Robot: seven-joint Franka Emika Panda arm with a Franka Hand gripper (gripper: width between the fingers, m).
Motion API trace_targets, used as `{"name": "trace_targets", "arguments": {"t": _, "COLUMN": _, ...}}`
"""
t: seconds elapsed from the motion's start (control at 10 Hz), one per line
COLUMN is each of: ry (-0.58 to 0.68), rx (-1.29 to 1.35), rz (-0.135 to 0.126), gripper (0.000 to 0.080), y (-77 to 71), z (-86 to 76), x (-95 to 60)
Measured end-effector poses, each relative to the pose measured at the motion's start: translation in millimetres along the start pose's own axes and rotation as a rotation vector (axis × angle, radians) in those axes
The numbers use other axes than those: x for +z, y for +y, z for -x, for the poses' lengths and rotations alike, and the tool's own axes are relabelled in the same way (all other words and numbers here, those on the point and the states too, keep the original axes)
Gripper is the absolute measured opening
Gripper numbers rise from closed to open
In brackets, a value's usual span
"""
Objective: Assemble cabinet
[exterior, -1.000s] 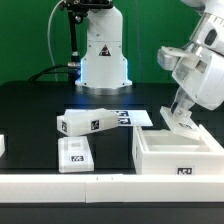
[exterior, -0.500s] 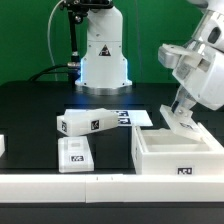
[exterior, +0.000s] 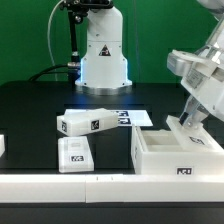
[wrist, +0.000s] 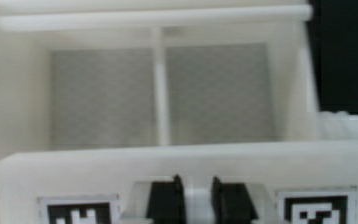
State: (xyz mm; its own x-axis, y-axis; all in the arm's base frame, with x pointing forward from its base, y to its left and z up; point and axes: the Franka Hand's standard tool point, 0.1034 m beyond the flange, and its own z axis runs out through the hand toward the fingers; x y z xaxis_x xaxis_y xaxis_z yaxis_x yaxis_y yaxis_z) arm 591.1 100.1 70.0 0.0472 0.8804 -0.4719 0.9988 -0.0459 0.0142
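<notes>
Pressed together, the fingers (wrist: 158,197), with only a thin sliver between the pads: the raised handle of a tagged panel, pinched. Still moving with the panel at the rim of the cabinet (wrist: 16,90); cannot tell from the wrist view whether touching it or hanging just above.

In the exterior view, found at about three o'clock in the frame, the fingers (exterior: 186,118) coming down on the far rim of the cabinet (exterior: 155,165), toward that box's one o'clock corner.

Looks like a move of the held panel over the cabinet rather than a pickup. To do it well:
- Keep the pads closed on the panel's handle.
- Bear only lightly on the wall, so the box neither twists nor tips.
- Move slowly and stop once the panel sits square to the cabinet.
- Stay off the small knob (wrist: 345,128) on the side wall.

Open side up, the cabinet, split by one upright divider (wrist: 163,90) into two bays. Nothing loose in either; only a plain grey floor shows.

Farther out on the black tabletop (exterior: 30,110):
- One loose tagged panel (exterior: 88,123) near the centre.
- A second panel (exterior: 73,152) at about seven o'clock.
- The marker board (exterior: 138,118) lying flat just behind the first, well apart from the fingers.
</notes>
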Motion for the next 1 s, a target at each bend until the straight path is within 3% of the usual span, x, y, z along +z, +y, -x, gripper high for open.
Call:
{"name": "trace_targets", "arguments": {"t": 0.5, "ry": 0.003, "rx": -0.011, "rz": -0.001, "gripper": 0.0067, "y": 3.2, "z": 3.3, "x": 2.4}}
{"name": "trace_targets", "arguments": {"t": 0.8, "ry": -0.034, "rx": -0.009, "rz": -0.04, "gripper": 0.0067, "y": 3.8, "z": 4.1, "x": 8.3}}
{"name": "trace_targets", "arguments": {"t": 1.0, "ry": -0.044, "rx": 0.003, "rz": -0.048, "gripper": 0.0067, "y": 3.0, "z": 1.2, "x": 11.1}}
